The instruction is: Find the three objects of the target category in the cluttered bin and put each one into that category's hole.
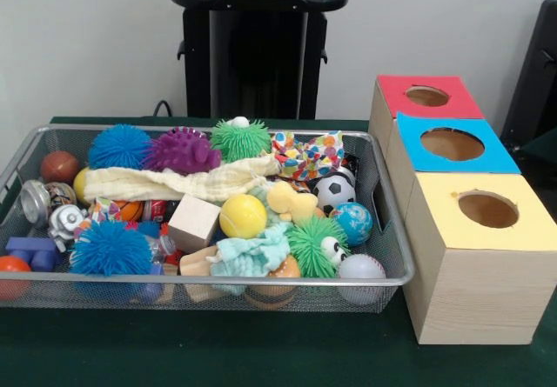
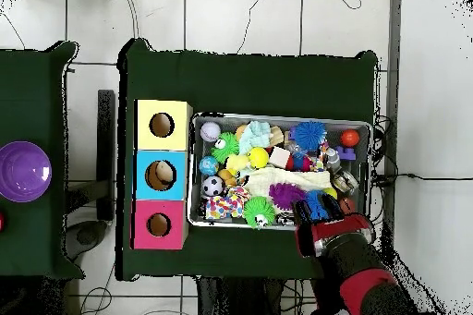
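Note:
The wire-mesh bin [image 1: 218, 281] lies on the green table, full of toys; it also shows in the overhead view [image 2: 277, 117]. Two dotted fabric pieces [image 1: 306, 154] lie together at the bin's far right side, next to the soccer ball [image 1: 333, 190]; the overhead view shows them [image 2: 223, 207] near the red-topped box. A third dotted piece [image 1: 104, 208] peeks out under the cream cloth at the left. The yellow-topped box's hole [image 1: 487, 209] [image 2: 162, 125] is the nearest of the boxes' holes. My gripper [image 2: 312, 212] shows only in the overhead view, over the bin's edge on the robot's side, above the blue and purple spiky balls.
The blue-topped box [image 1: 496, 156] and red-topped box [image 1: 392, 96] stand behind the yellow one. A cream cloth [image 1: 174, 181], mint cloth [image 1: 252, 255], wooden cube [image 1: 193, 222], yellow ball [image 1: 242, 216] and spiky balls fill the bin. A purple bowl [image 2: 20, 170] sits on another table.

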